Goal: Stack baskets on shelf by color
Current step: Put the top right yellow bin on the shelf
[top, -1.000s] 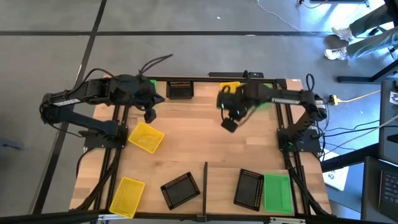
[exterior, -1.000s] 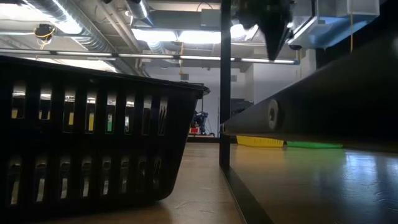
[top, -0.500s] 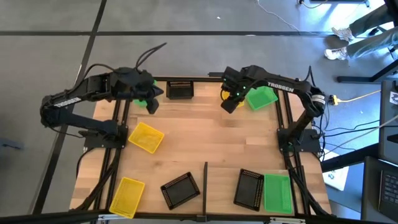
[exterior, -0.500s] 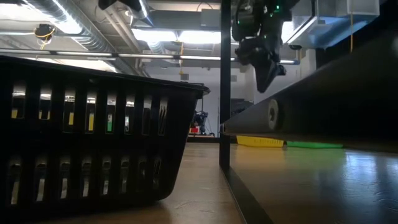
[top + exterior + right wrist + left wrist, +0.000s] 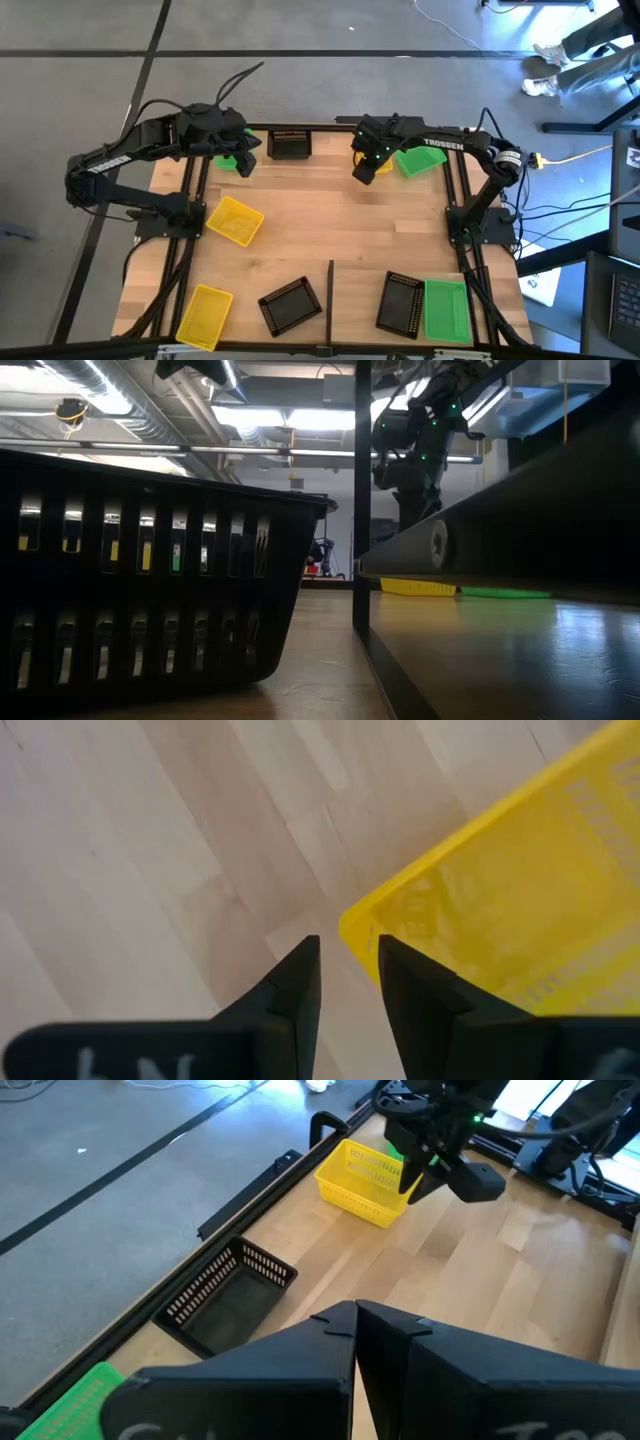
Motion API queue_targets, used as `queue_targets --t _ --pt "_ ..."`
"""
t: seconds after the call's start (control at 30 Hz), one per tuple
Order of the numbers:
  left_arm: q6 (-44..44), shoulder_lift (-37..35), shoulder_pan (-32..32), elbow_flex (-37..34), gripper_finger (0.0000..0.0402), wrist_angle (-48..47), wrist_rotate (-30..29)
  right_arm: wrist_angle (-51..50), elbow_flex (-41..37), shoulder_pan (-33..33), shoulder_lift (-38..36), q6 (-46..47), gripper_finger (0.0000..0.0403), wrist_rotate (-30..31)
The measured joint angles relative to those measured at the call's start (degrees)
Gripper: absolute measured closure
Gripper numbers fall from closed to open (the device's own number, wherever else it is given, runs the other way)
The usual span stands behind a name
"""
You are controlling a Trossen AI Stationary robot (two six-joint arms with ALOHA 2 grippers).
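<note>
Hovering: right gripper (image 5: 364, 173), parted a bit, corner of the yellow basket (image 5: 500, 910) seen just past the tips, nothing gripped
Parked: left gripper (image 5: 243, 165), pinched shut and empty, at the far left corner by a green basket (image 5: 226, 160)
Black basket (image 5: 289, 144): set at the far edge between both arms
Other baskets: scattered over the tabletop (image 5: 330, 215)

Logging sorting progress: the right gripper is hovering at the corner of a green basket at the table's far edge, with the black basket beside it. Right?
Not quite. The right gripper is at the corner of a yellow basket, not a green one; the right wrist view shows the yellow rim just past its fingertips. The green basket lies on the other side of it in the high view. The black basket is beside it, as you say.
</note>
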Motion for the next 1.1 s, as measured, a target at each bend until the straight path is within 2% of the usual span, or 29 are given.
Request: queue_targets --t 0.33,0.43,0.7,0.77,0.9,1.1 --pt "0.0 0.0 1.0 0.0 0.0402 0.0 0.0 1.5 -2.7 0.0 3.5 -1.8 0.0301 0.2" --pt "0.0 0.0 1.0 0.0 0.0402 0.0 0.0 1.9 -2.7 0.0 4.8 -3.6 0.0301 2.9" --pt "-0.2 0.0 1.0 0.0 0.0401 0.0 0.0 2.6 -2.8 0.0 7.2 -6.3 0.0304 3.7" --pt "-0.2 0.0 1.0 0.0 0.0402 0.0 0.0 2.5 -2.8 0.0 7.4 -6.3 0.0319 3.7" --pt "-0.2 0.0 1.0 0.0 0.0402 0.0 0.0 2.8 -2.7 0.0 7.0 -6.1 0.0387 4.0" --pt "-0.2 0.0 1.0 0.0 0.0402 0.0 0.0 -1.5 1.2 2.1 6.9 -5.9 0.0399 5.6"
